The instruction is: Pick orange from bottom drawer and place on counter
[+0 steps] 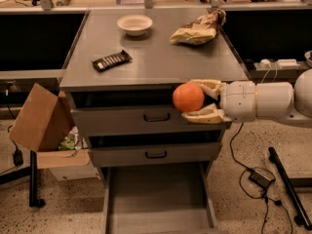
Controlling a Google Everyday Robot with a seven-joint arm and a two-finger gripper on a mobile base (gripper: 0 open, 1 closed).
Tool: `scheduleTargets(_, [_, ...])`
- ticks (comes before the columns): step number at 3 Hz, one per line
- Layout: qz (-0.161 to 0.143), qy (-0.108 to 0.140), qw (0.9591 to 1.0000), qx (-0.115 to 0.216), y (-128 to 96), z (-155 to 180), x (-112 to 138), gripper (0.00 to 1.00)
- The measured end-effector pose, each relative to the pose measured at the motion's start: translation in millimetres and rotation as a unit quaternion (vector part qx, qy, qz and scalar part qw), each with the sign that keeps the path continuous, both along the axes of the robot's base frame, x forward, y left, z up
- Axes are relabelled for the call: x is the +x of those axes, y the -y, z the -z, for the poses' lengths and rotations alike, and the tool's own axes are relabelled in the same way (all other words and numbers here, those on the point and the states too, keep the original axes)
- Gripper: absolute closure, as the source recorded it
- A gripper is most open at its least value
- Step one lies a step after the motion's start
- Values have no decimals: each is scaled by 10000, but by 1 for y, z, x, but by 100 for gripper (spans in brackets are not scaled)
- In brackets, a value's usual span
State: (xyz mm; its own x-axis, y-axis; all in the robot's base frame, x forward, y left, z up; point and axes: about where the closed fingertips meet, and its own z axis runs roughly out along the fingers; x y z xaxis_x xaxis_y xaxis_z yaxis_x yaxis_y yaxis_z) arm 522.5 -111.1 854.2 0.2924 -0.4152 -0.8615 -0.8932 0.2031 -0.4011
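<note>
My tool [189, 100] is gripping the orange [188, 97] between its two pale fingers, which are spread only as wide as the fruit. I am holding it in the air in front of the top drawer [141, 120], just under the front right edge of the desk [161, 65]. Lower down, the bottom drawer [156, 199] is standing pulled out. On the desk, a dark snack bar [111, 60] is lying near the front left, its print too small to read. A white bowl [134, 24] is sitting at the back and a crumpled tan bag [199, 29] is lying at the back right. A cardboard box [41, 123] is leaning beside the cabinet's left side.
</note>
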Motion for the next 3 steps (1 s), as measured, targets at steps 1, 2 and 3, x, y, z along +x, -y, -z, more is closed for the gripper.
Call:
scheduleTargets(1, [92,141,9998,135,-5,-11,33,100])
scheduleTargets(2, [180,278,9992,213,-15,-38,84,100])
scheduleTargets(3, [187,177,9995,170,-33,-53,131,100])
